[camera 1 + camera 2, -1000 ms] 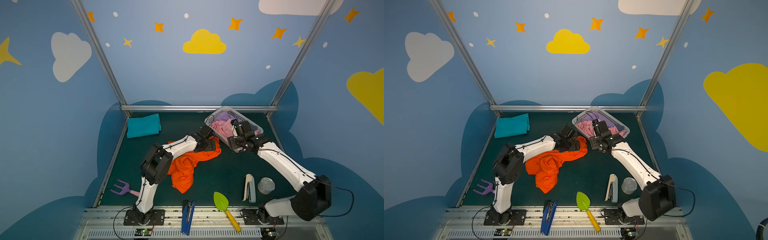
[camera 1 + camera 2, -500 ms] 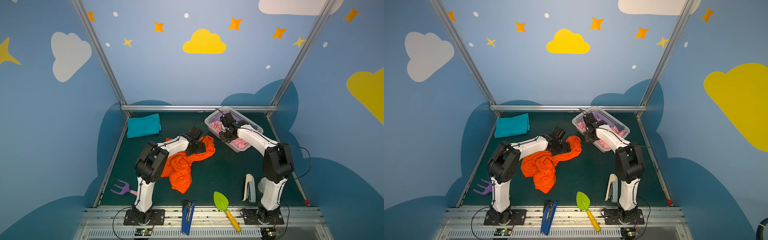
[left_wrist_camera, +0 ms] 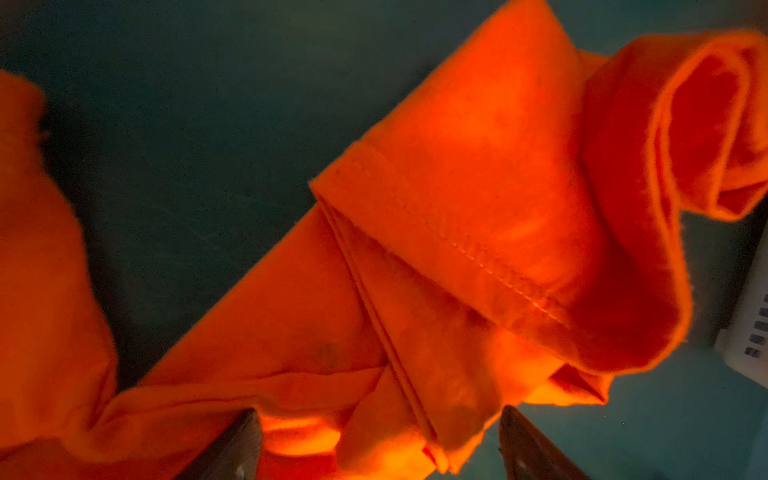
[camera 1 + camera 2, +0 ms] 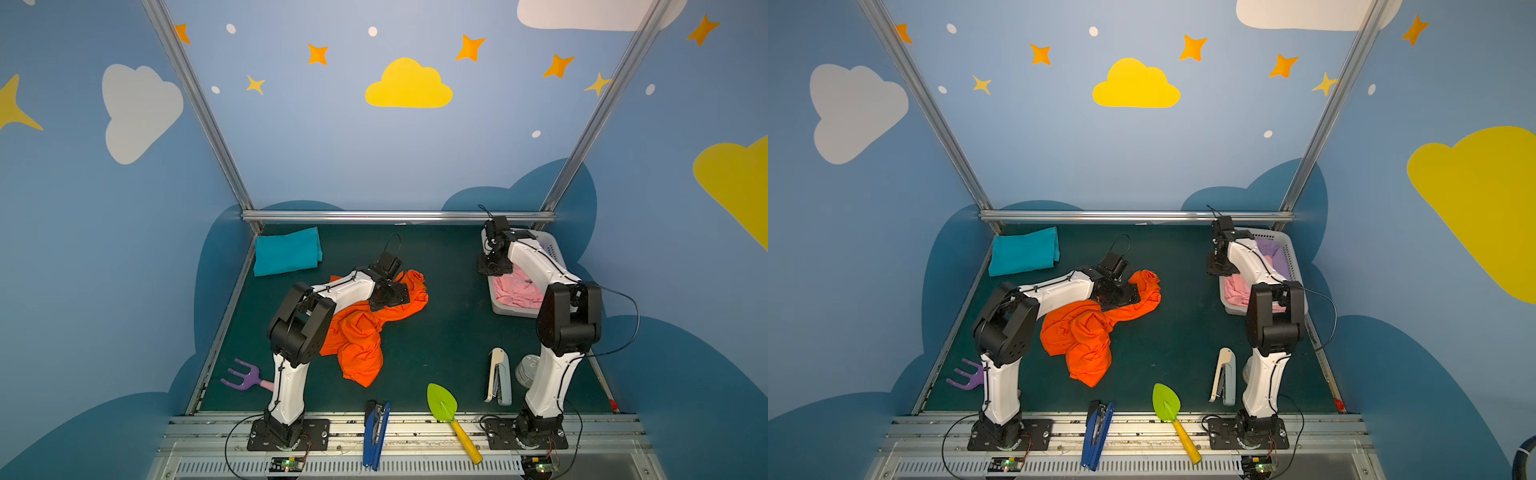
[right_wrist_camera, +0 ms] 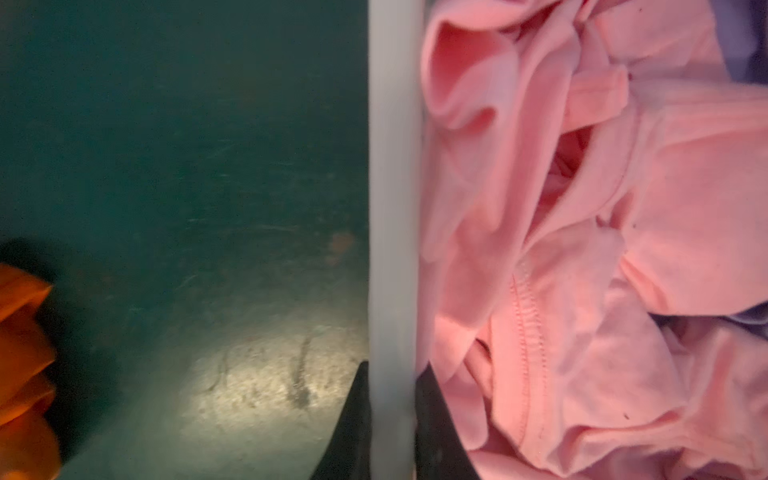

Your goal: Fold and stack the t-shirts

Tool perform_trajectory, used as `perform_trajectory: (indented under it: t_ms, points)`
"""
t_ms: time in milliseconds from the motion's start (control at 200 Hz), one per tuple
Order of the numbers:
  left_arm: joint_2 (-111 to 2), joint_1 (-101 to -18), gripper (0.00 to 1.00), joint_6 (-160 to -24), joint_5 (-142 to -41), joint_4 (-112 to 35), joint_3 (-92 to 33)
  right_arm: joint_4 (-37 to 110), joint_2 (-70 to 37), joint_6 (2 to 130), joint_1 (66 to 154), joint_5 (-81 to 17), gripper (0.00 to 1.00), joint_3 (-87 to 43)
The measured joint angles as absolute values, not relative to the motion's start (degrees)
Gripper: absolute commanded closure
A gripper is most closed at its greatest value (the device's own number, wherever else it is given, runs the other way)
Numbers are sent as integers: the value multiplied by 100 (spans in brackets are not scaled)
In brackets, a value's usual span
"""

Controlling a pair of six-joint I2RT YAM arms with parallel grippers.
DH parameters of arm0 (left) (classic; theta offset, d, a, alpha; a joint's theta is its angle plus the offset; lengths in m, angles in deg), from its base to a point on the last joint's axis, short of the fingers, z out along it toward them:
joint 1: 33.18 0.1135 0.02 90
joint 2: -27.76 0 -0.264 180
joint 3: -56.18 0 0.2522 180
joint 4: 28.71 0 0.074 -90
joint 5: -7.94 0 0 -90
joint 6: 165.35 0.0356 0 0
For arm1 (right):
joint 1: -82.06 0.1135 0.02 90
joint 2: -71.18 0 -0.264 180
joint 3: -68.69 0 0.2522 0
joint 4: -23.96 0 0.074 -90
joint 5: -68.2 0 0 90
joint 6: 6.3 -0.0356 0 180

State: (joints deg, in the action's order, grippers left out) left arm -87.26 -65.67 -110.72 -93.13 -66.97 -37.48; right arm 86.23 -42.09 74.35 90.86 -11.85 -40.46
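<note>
Bright orange soft cloth t-shirt [image 4: 361, 332] lies crumpled on the dark green worktop [image 4: 436, 332], well apart from the white plastic lattice basket [image 5: 392, 166]. Light, limp, likely to sag, so I'd pinch the stitched hem [image 3: 457, 245]. Left tool [image 3: 377, 411] is poised over it, jaws apart. Right tool [image 5: 391, 368] clamps the basket's rim. Folded teal cloth t-shirt [image 4: 286, 255] sits even farther from the basket.

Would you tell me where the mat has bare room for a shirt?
Widest bare mat lies between the orange shirt and the basket; another strip runs from teal shirt to basket. The front is crowded: stapler, trowel, rake.
</note>
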Motion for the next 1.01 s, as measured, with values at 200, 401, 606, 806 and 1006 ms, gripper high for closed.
perform_trajectory:
  t_ms: [200, 401, 606, 806, 1006]
  points:
    - [-8733, -6537, 10, -11077, -9366, -6699, -3751, 8800, -4670, 7602, 8903, -1104, 96, -4678]
    - [-8789, -6515, 11, -11120, -9469, -6727, -3825, 8986, -5086, 7982, 8903, -975, 100, -5294]
    - [-8862, -6506, 11, -11232, -9560, -6773, -3930, 8977, -5407, 8633, 8927, -579, 100, -5705]
    - [-8953, -6506, 11, -11273, -9584, -6913, -4094, 8920, -5484, 8935, 8920, -416, 100, -5782]
    - [-9001, -6513, 10, -11287, -9580, -7042, -4201, 8916, -5647, 9038, 8896, -400, 87, -6037]
